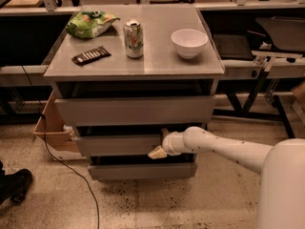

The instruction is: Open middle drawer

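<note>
Gripper (159, 148) sits at the right end of the middle drawer (119, 145) front, by its top edge; partly open. Drawer is mid-stack, between top drawer (136, 109) and bottom drawer (140, 171). Flat handle-less front, rigid, likely slick and probably light. Best hold looks like the top lip, pulled straight out. Counts: three drawers. On cabinet top (157, 56): one can (133, 38), one bowl (189, 42), one chip bag (90, 23), one dark bar (91, 55).

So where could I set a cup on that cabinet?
The front strip of the top is bare, as is the gap between can and bowl. The chip bag and dark bar crowd the left. The gripper is at the middle drawer.
</note>
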### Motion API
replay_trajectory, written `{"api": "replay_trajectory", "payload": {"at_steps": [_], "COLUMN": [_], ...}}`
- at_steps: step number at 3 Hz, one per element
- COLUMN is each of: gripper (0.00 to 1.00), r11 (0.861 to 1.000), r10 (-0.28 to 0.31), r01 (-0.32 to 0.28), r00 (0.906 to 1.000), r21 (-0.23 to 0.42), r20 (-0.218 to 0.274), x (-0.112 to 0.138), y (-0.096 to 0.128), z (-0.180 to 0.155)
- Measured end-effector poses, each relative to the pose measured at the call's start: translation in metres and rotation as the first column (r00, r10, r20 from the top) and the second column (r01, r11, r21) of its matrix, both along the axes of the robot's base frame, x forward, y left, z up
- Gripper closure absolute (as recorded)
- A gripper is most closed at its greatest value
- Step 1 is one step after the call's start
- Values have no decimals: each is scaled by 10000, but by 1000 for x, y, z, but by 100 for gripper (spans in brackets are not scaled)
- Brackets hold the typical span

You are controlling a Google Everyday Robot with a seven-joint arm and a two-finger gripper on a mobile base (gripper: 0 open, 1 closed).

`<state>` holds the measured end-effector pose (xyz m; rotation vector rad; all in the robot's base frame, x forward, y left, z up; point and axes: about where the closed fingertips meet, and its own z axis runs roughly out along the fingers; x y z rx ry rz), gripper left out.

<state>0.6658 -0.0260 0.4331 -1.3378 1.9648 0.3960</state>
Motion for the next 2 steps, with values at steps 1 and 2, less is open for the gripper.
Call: {"api": "replay_trajectory", "payload": {"at_steps": [1, 2], "gripper": [43, 22], "r11": [10000, 10000], "r10": [12, 12], "r01": [-12, -12], "r00": [10000, 10000], "r21": [5, 5], "r20": [-28, -28], "x": [-1, 0], "y": [1, 0], "z": [-1, 6]}}
